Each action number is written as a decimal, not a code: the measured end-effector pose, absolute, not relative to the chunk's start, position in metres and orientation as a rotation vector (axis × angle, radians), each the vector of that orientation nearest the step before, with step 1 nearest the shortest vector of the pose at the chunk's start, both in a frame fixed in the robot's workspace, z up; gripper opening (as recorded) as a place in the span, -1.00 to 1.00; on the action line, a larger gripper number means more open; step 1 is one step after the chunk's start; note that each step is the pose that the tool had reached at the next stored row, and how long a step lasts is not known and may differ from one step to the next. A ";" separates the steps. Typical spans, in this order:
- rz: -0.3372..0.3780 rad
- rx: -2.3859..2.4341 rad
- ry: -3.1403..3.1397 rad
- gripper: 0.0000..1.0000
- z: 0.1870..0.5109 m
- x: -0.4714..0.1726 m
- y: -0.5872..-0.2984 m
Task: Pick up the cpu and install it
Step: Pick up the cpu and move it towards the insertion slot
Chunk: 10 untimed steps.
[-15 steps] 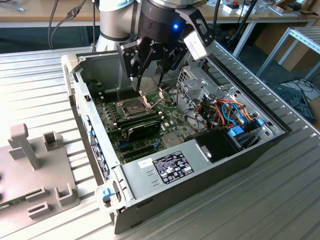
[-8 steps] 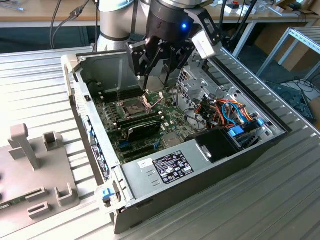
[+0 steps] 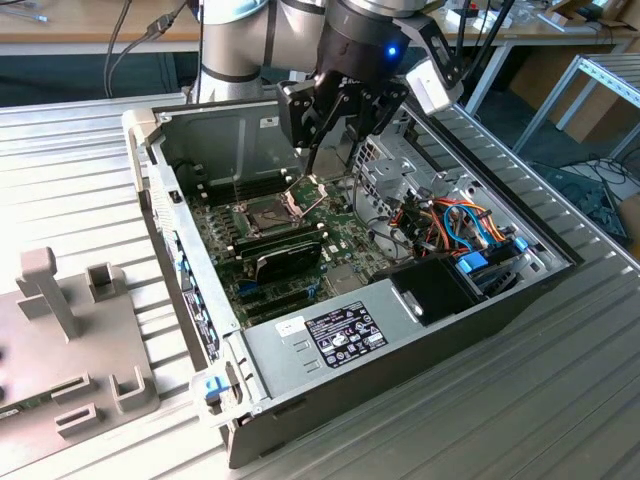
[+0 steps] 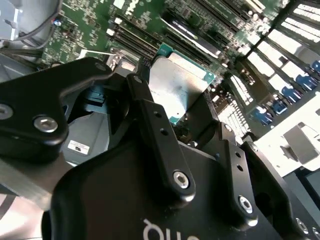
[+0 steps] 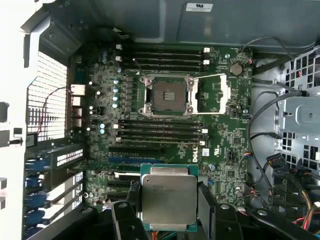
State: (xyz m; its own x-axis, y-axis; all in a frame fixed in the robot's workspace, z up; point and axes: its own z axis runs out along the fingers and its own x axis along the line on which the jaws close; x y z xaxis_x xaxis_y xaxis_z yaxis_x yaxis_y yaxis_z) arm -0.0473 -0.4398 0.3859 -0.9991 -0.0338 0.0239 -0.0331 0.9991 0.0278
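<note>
The cpu (image 5: 167,197), a flat square chip with a dull silver top, sits between the two black fingers of my gripper (image 5: 167,212), which is shut on its edges. In the second wrist view the cpu (image 4: 177,85) shows tilted between the fingers (image 4: 147,107) above the green board. In the exterior view my gripper (image 3: 335,140) hangs over the open computer case, a little above the motherboard. The dark square socket (image 5: 167,95) lies bare, apart from the cpu, with its shiny retention frame (image 5: 222,92) swung open beside it.
Memory slots (image 5: 160,132) run between cpu and socket. A black card (image 3: 285,262) lies on the board. A power supply (image 3: 340,335) and coloured cables (image 3: 450,225) fill the case's near side and the exterior view's right. A grey fixture (image 3: 60,330) stands outside on the left.
</note>
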 end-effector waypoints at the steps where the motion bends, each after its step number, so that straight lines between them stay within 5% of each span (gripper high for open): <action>1: -0.043 0.052 -3.116 0.09 0.386 -0.044 -0.438; 10: -0.043 0.057 -3.116 0.09 0.379 -0.030 -0.408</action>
State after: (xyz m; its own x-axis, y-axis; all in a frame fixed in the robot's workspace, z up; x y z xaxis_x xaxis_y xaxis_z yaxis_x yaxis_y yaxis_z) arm -0.0302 -0.4080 0.3788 -0.9990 -0.0369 0.0241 -0.0362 0.9990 0.0279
